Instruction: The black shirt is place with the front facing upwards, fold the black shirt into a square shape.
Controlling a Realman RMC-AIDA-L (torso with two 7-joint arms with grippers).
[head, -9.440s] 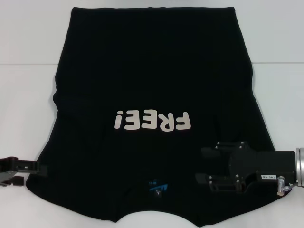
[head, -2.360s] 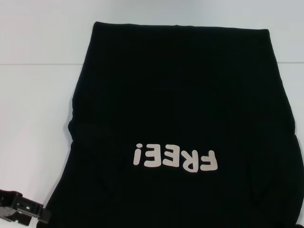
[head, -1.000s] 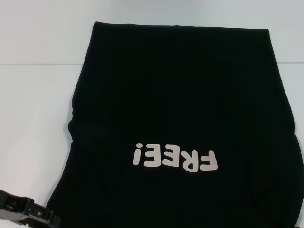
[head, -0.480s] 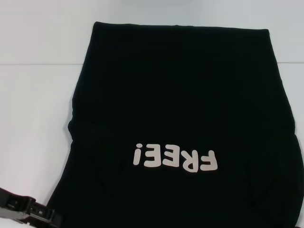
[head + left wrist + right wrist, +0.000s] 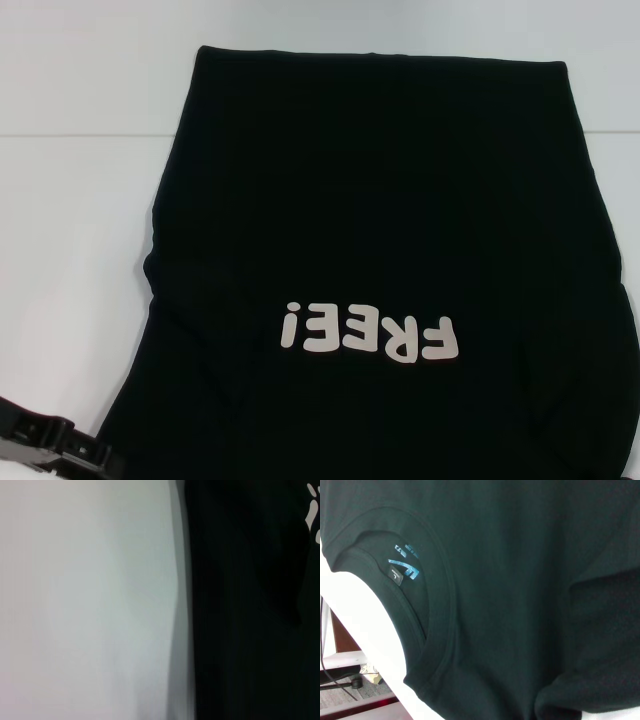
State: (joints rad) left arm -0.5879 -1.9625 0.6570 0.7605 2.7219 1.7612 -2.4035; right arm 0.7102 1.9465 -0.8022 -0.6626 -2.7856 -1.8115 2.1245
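Black cloth covers most of the white desk (image 5: 70,230): the black shirt (image 5: 380,210) lies flat, front up, its off-white "FREE!" print (image 5: 370,335) readable from the far side. The collar (image 5: 437,610) with its small blue label (image 5: 402,567) sits at the near edge of the desk. The left gripper (image 5: 55,450) rests low at the shirt's near left edge; whether its fingers are spread or pressed together cannot be told. The right gripper does not show.
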